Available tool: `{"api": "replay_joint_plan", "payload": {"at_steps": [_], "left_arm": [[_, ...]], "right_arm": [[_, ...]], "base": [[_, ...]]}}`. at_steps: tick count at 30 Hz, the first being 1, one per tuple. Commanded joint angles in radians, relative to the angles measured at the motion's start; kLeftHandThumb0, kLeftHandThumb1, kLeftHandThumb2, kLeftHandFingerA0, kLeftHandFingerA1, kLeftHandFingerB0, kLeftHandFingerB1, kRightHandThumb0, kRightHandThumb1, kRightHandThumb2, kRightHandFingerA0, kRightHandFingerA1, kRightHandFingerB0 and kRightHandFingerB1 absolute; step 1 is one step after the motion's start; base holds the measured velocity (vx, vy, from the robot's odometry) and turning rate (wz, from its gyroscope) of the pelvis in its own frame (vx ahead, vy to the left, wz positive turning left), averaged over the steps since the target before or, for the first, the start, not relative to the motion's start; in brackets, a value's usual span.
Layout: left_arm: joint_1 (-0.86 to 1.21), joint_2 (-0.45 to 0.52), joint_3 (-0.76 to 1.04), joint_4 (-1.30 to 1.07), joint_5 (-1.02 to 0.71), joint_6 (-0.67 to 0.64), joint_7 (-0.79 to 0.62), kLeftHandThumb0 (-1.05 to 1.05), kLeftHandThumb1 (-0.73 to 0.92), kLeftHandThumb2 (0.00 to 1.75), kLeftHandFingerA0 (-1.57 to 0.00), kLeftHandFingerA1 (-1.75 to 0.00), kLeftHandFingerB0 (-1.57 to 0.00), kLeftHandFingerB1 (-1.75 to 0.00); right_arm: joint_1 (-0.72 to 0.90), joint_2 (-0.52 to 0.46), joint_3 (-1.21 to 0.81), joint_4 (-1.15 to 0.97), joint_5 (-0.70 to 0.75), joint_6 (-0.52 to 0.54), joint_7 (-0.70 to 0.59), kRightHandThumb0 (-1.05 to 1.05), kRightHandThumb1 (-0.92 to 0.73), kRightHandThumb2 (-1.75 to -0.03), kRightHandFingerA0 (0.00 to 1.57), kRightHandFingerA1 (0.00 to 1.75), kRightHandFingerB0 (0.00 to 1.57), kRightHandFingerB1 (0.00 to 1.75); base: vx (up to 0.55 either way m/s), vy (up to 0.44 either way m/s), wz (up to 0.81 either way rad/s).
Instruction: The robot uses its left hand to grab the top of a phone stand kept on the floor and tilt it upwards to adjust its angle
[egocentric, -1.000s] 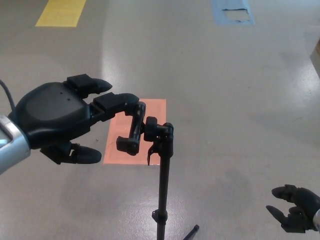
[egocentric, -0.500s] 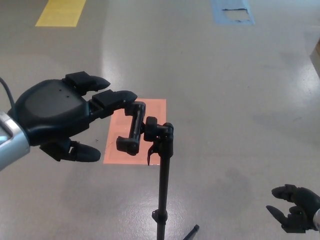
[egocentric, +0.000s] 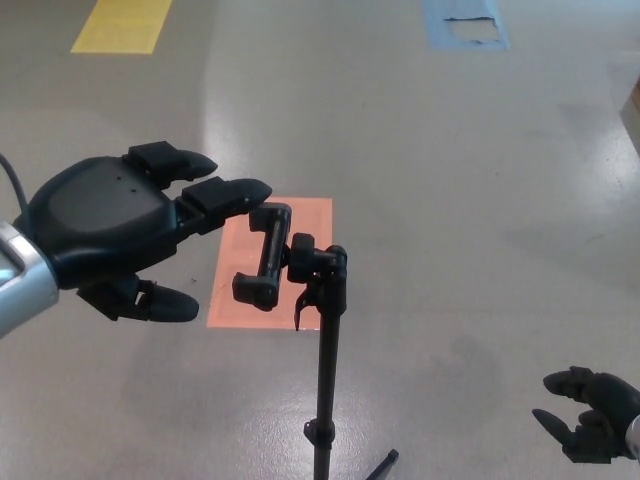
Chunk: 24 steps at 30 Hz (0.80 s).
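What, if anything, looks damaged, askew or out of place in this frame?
The blue floor marking at the top edge looks worn, with a pale patch in its middle. Otherwise nothing stands out: the phone stand is upright, its clamp empty, and the left hand is open beside it, apparently not gripping it.

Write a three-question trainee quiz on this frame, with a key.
1. True or false: the left hand is clamped on the phone stand's clamp.
2. Which floor patch lies behind the clamp: A yellow, B orange, C blue?
3. Where is the right hand?

Key: 1. False; its fingers are spread, just left of the clamp. 2. B. 3. Bottom right corner, away from the stand's pole.
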Motion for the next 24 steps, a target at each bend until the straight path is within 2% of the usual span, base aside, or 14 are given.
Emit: {"api": "replay_joint_plan", "payload": {"at_steps": [1, 7, 8, 10, 11, 12, 14, 15, 16, 18, 19, 20, 21, 24], "left_arm": [[-0.005, 0.006, -0.01, 0.002, 0.032, -0.014, 0.013, -0.91, 0.67, 1.08, -0.14, -0.32, 0.0, -0.16], [-0.007, 0.004, -0.02, 0.01, 0.051, -0.022, 0.026, -0.87, 0.58, 1.01, -0.15, -0.33, 0.0, -0.17], [-0.007, 0.004, -0.024, 0.01, 0.057, -0.023, 0.029, -0.88, 0.68, 0.62, -0.13, -0.27, -0.04, -0.23], [-0.006, 0.003, -0.026, 0.009, 0.06, -0.024, 0.03, -0.88, 0.68, 0.62, -0.13, -0.27, -0.04, -0.23], [-0.01, 0.002, -0.028, 0.012, 0.057, -0.025, 0.027, -0.82, 0.52, 0.92, -0.06, -0.35, -0.01, -0.2], [-0.011, 0.002, -0.031, 0.008, 0.057, -0.02, 0.017, -0.86, 0.51, 0.85, -0.1, -0.25, -0.05, -0.18], [-0.014, 0.002, -0.037, 0.003, 0.062, -0.015, 0.01, -0.83, 0.61, 0.58, -0.11, -0.26, -0.01, -0.23], [-0.015, 0.002, -0.039, 0.003, 0.066, -0.016, 0.012, -0.83, 0.61, 0.58, -0.11, -0.26, -0.01, -0.23], [-0.014, 0.002, -0.041, 0.003, 0.071, -0.018, 0.02, -0.78, 0.46, 0.86, -0.07, -0.29, -0.02, -0.18], [-0.015, 0.0, -0.044, 0.005, 0.073, -0.019, 0.024, -0.77, 0.45, 0.85, -0.09, -0.29, -0.02, -0.18], [-0.017, -0.001, -0.047, 0.009, 0.075, -0.022, 0.029, -0.79, 0.45, 0.83, -0.1, -0.3, -0.04, -0.17], [-0.019, -0.002, -0.048, 0.011, 0.076, -0.024, 0.032, -0.79, 0.45, 0.83, -0.1, -0.3, -0.04, -0.17], [-0.02, -0.003, -0.051, 0.014, 0.078, -0.022, 0.029, -0.84, 0.57, 0.61, -0.11, -0.26, 0.0, -0.22], [-0.021, -0.003, -0.056, 0.015, 0.085, -0.015, 0.023, -0.85, 0.55, 0.63, -0.11, -0.26, 0.0, -0.2]], "right_arm": [[-0.01, -0.015, -0.002, -0.001, -0.004, 0.016, -0.007, -0.81, -0.7, -0.93, 0.01, 0.36, 0.06, 0.35], [-0.016, -0.013, -0.005, 0.002, -0.001, 0.015, -0.005, -0.72, -0.66, -0.96, 0.0, 0.38, 0.12, 0.38], [-0.016, -0.013, -0.005, 0.004, -0.001, 0.014, -0.006, -0.66, -0.85, -0.65, 0.12, 0.27, 0.15, 0.23], [-0.017, -0.013, -0.004, 0.006, -0.003, 0.014, -0.007, -0.66, -0.85, -0.65, 0.12, 0.27, 0.15, 0.23], [-0.02, -0.014, -0.003, 0.007, -0.004, 0.015, -0.007, -0.66, -0.85, -0.65, 0.12, 0.26, 0.14, 0.24], [-0.022, -0.015, -0.001, 0.006, -0.006, 0.014, -0.007, -0.76, -0.68, -0.96, 0.0, 0.36, 0.1, 0.36], [-0.023, -0.015, 0.001, 0.006, -0.009, 0.015, -0.007, -0.77, -0.68, -0.97, 0.0, 0.36, 0.1, 0.36], [-0.024, -0.016, 0.002, 0.006, -0.009, 0.015, -0.007, -0.77, -0.68, -0.97, 0.0, 0.36, 0.1, 0.36], [-0.025, -0.014, 0.0, 0.007, -0.007, 0.018, -0.005, -0.67, -0.85, -0.66, 0.1, 0.26, 0.14, 0.24], [-0.024, -0.013, -0.005, 0.005, -0.002, 0.017, -0.003, -0.65, -0.84, -0.66, 0.11, 0.26, 0.14, 0.24], [-0.024, -0.013, -0.004, 0.004, -0.003, 0.015, -0.002, -0.69, -0.66, -0.97, 0.0, 0.37, 0.12, 0.38], [-0.025, -0.014, -0.002, 0.004, -0.005, 0.013, -0.002, -0.69, -0.66, -0.97, 0.0, 0.37, 0.12, 0.38], [-0.025, -0.015, -0.001, 0.004, -0.006, 0.013, 0.0, -0.67, -0.85, -0.66, 0.1, 0.25, 0.14, 0.23], [-0.026, -0.013, -0.007, 0.004, 0.001, 0.015, 0.001, -0.65, -0.83, -0.66, 0.11, 0.25, 0.14, 0.24]], "base": [[0.0, 0.0, 0.0], [0.0, 0.0, 0.0], [0.0, 0.0, 0.0], [0.0, 0.0, 0.0], [0.0, 0.0, 0.0], [0.0, 0.0, 0.0], [0.0, 0.0, 0.0], [0.0, 0.0, 0.0], [0.0, 0.0, 0.0], [0.0, 0.0, 0.0], [0.0, 0.0, 0.0], [0.0, 0.0, 0.0], [0.0, 0.0, 0.0], [0.0, 0.0, 0.0]]}}
